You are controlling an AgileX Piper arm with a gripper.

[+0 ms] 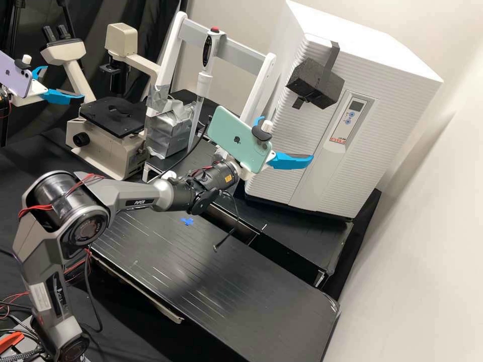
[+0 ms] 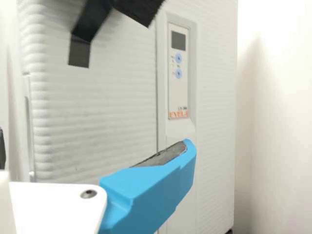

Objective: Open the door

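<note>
The door was shut on the front of the white cabinet, upper right in the high view. The end effector, fingers apart and empty, was just right of centre. No opening seemed done; gripping and pulling were left.

A microscope stands just beside a silver-wrapped box. By the box there's a white frame and an upright, red-topped stick; a blue tape cross marks the worktop near its far edge.
</note>
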